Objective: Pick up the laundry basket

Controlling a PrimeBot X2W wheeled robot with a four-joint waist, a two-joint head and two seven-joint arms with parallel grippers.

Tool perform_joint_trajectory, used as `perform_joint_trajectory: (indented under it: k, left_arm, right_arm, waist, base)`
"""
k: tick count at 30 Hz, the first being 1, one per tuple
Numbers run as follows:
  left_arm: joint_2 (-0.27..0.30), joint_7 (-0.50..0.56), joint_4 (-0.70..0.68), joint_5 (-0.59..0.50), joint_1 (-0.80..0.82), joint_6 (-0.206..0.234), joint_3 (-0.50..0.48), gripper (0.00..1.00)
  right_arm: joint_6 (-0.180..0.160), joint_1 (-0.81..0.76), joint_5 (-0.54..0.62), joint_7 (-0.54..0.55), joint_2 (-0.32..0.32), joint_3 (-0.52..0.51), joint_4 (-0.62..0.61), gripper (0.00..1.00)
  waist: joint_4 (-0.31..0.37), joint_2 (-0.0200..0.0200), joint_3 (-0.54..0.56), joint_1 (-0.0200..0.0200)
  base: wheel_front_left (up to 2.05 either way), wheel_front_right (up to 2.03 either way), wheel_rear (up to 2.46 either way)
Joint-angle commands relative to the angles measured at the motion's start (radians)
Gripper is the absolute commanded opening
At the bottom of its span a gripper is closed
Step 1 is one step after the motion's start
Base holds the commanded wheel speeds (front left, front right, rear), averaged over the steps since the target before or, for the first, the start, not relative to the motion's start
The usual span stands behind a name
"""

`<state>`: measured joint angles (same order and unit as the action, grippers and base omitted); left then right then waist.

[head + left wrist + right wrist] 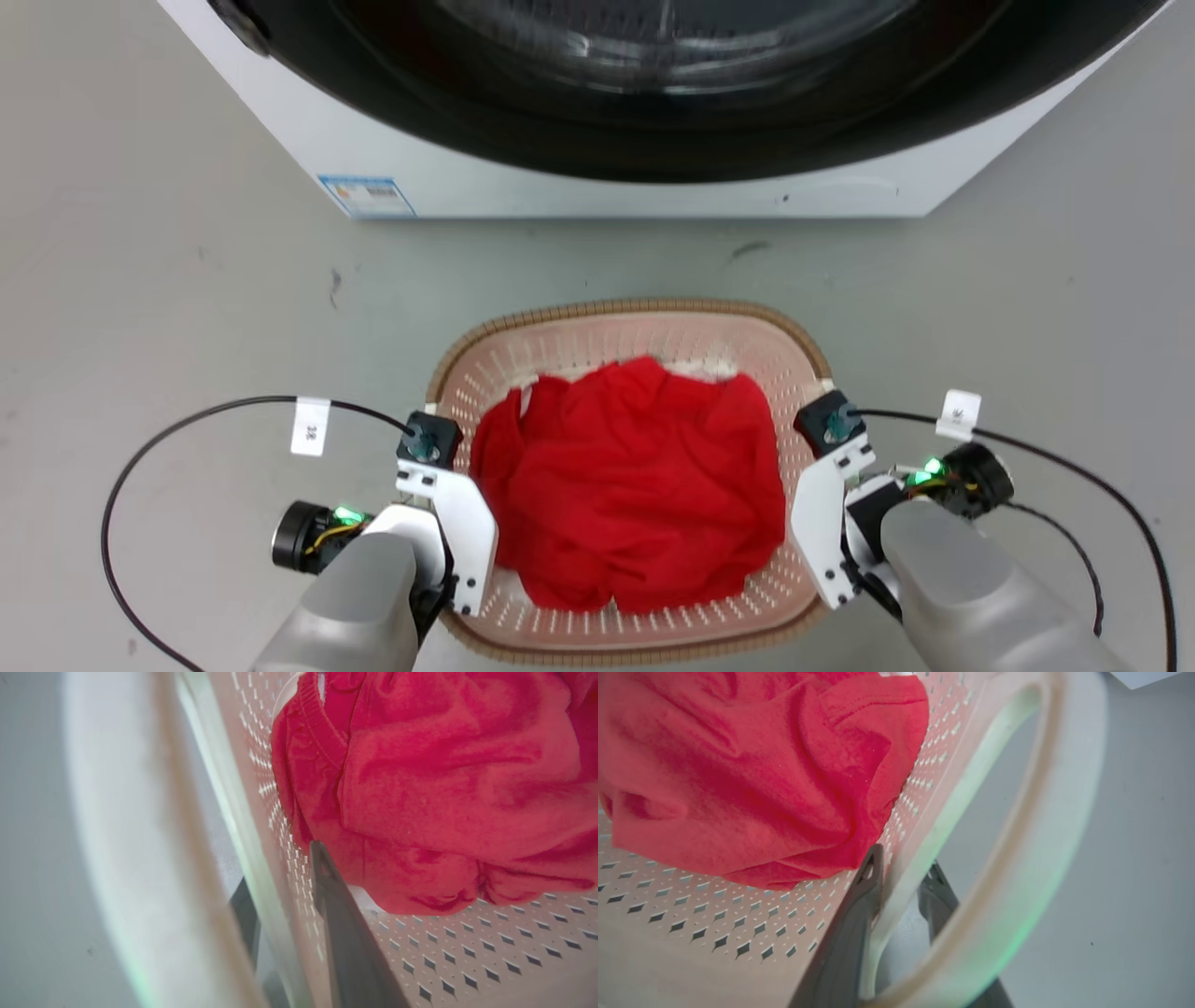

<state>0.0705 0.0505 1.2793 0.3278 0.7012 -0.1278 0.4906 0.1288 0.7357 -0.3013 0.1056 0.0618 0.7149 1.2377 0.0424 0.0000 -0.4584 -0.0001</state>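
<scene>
Laundry basket (644,310) sits on floor (140,280), just in front of washing machine (653,191), w/ red garment (635,485) bunched inside.

L gripper (280,868) and R gripper (901,863) each straddle a side wall approx. mid-length. One finger is inside against the perforated wall, the other outside in the gap betw. wall and white handle loop (1045,858).

Prob. reason: opposite holds balance the load, and rim/handle above the jaws should act as a stop on lift.

Jaws narrow, wall betw. them. R inner finger (850,933) touches wall; can't tell if either pair is fully clamped. Basket looks not yet raised.
</scene>
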Motion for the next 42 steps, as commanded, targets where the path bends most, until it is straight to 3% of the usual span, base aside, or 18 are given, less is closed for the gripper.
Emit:
perform_joint_trajectory:
  k: [1, 28, 42]
  left_arm:
    - [-0.018, 0.017, -0.016, 0.015, -0.025, -0.003, 0.032, 0.00]
    - [0.062, 0.202, -0.134, 0.362, -0.226, -0.005, 0.320, 0.00]
    - [0.085, 0.234, -0.150, 0.477, -0.266, -0.006, 0.435, 0.00]
  right_arm:
    - [0.003, -0.013, -0.018, 0.009, -0.022, 0.027, -0.023, 0.00]
    - [0.006, -0.185, -0.295, 0.174, -0.004, 0.315, -0.051, 0.00]
    - [0.006, -0.218, -0.430, 0.222, 0.042, 0.462, -0.098, 0.00]
  waist:
    - [-0.004, 0.0000, 0.057, 0.0001]
    - [-0.004, 0.0000, 0.398, 0.0001]
    - [0.005, 0.0000, 0.477, 0.0001]
  base:
    - [0.00, 0.00, 0.00]
    - [0.00, 0.00, 0.00]
    - [0.00, 0.00, 0.00]
